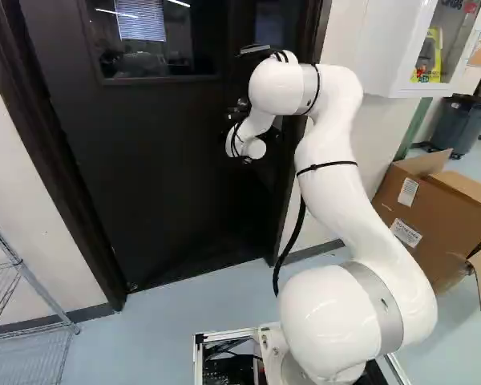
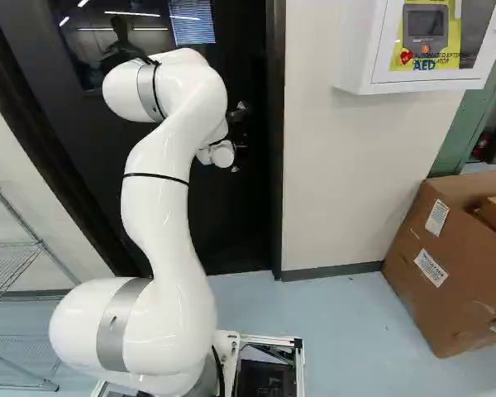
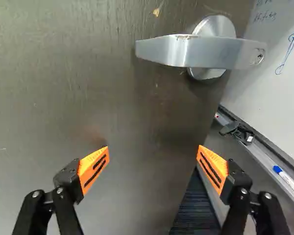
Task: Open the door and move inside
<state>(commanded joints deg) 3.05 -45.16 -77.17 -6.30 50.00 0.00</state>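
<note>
1. You have bright, even indoor light in both base views; the wall [image 2: 355,165] and floor [image 1: 152,321] read pale and clear.
2. Your door [image 1: 168,160] goes nearly black there, swallowing surface detail.
3. Watch the door's window [image 1: 144,68]: it mirrors light strips and bright blinds.
4. You get soft, glossy highlights on the white arm [image 2: 165,223].
5. In the wrist view, your door looks brown-grey, with a soft shadow beneath the shiny handle [image 3: 186,51]; the whiteboard [image 3: 284,107] is brighter.
6. You'll see the door frame [image 1: 56,160] lean steeply near the left base view's edge.
</note>
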